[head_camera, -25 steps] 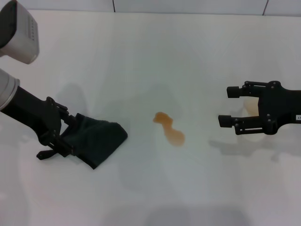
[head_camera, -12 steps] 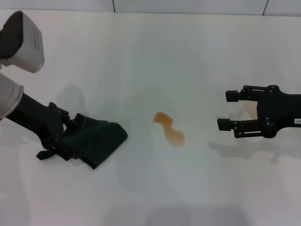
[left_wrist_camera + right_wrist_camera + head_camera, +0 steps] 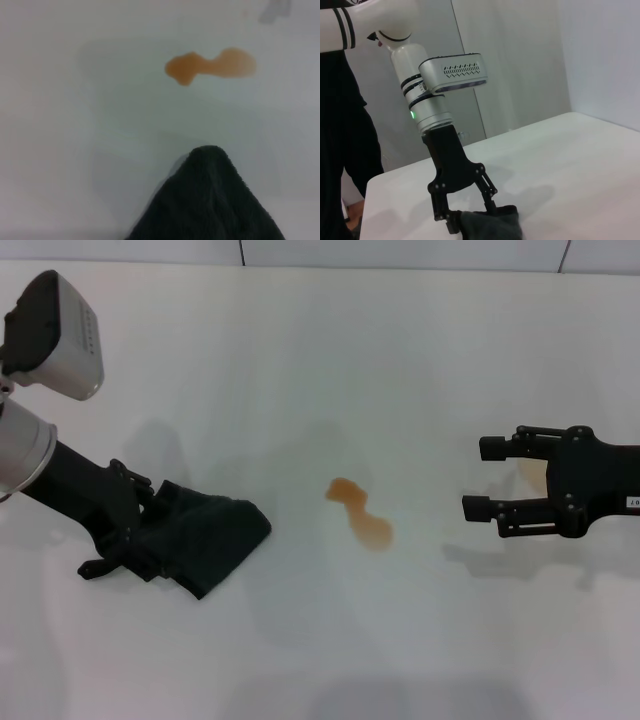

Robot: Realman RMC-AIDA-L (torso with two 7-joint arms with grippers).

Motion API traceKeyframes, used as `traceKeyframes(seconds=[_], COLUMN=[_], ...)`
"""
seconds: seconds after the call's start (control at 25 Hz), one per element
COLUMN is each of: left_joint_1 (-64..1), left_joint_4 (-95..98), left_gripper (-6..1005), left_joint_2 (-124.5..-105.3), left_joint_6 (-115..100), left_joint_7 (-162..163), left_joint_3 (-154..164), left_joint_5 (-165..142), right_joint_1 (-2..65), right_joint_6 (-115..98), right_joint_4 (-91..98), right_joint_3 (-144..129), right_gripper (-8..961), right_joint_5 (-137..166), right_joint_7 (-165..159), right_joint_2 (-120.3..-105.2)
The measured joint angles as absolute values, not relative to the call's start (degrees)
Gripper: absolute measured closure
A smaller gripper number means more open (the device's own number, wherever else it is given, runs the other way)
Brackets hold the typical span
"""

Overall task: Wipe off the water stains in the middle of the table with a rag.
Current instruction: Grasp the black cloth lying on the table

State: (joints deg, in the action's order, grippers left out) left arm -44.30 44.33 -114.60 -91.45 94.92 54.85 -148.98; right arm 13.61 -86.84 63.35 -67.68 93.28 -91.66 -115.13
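A: Rag (image 3: 205,537) status?
B: At the open left gripper (image 3: 128,532) jaws, on the table (image 3: 320,360), well left of the water stains (image 3: 360,513).
A: Right gripper (image 3: 482,478)?
B: Jaws spread, right of stains.

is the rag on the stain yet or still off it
Off it. The rag lies on the table at the left gripper, with bare table between it and the stain.

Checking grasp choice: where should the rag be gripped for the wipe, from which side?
Grip the rag at its bunched edge farthest from the water stains, as the left gripper is about to do. The free flap then points toward the puddle on the table.
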Motion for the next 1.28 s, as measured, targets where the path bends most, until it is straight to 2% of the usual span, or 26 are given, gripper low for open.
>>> traceKeyframes(seconds=[0.44, 0.88, 1.08, 1.28], left_joint_1=[-44.8, -46.0, -46.3, -46.3], left_joint_4=[43.9, 42.1, 42.4, 42.7], left_gripper=[209, 427, 671, 767], left_joint_2=[-115.1, -115.74, -115.72, -115.76], left_joint_6=[-88.6, -84.9, -84.6, -84.8], left_joint_7=[95.2, 97.6, 98.9, 98.8], left_joint_3=[56.1, 56.3, 55.9, 55.7], left_joint_5=[-149.1, -150.4, -150.3, -149.9], right_joint_1=[13.7, 13.8, 13.8, 13.8], right_joint_6=[-86.8, -86.8, -86.8, -87.2], right_joint_4=[63.1, 63.1, 63.1, 63.2], right_joint_3=[-67.6, -67.4, -67.2, -67.1], right_gripper=[130, 130, 130, 130], right_joint_5=[93.2, 92.6, 92.5, 92.5], right_joint_7=[-91.6, -91.6, -91.6, -91.6], right_joint_2=[-115.13, -115.13, -115.13, -115.13])
